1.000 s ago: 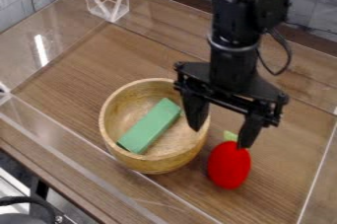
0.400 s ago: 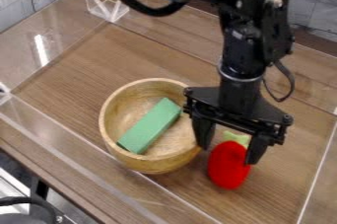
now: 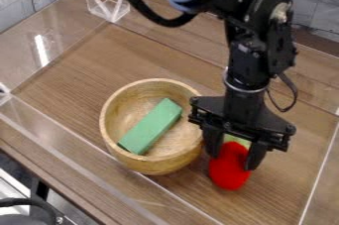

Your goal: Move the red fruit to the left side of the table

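A round light wooden bowl sits near the middle of the brown wood-grain table, a green rectangular block lying slantwise inside it. Low clear acrylic walls edge the tabletop. Just to the bowl's right, near the right-hand wall and toward the front, lies the red fruit, a small, matte, strawberry-like toy, far smaller than the bowl. It appears to lie on its side, its long axis along the table, though its top is hidden. The black arm comes straight down over it, and the gripper straddles the fruit's upper half, dark fingers on either side covering the leafy end. The jaws are narrowed around the fruit; whether they are actually pressing on it cannot be told.
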### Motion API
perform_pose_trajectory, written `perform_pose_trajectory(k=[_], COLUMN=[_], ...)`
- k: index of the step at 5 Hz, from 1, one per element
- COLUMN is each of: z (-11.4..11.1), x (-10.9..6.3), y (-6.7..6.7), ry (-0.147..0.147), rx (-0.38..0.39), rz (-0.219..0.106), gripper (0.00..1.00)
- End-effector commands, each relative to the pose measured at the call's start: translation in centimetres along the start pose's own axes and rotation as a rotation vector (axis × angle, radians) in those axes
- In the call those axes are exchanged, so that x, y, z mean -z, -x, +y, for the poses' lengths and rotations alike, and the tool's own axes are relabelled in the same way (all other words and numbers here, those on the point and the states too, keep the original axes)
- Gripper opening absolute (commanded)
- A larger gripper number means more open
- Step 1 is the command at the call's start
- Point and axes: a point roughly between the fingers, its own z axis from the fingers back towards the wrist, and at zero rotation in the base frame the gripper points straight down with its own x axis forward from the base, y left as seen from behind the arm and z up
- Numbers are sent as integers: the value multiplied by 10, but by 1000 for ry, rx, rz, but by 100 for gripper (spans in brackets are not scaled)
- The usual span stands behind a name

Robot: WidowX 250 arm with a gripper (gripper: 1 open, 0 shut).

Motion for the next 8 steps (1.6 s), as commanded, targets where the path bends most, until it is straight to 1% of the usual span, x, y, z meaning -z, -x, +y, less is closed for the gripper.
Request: perform_pose_trajectory(k=[1, 2, 3, 4, 5, 6, 8], z=[-2, -1, -1, -1, -3, -4, -7], x=[-3, -2, -1, -1, -1, -1, -1], y=[-11, -15, -17, -23, -23, -22, -20], ry=[20, 20, 20, 27, 31, 34, 31], rx=[8, 16, 20, 25, 30, 30, 25], rz=[-27, -26, -25, -32, -33, -33, -34], gripper=[0, 100, 100, 0, 100, 100, 100])
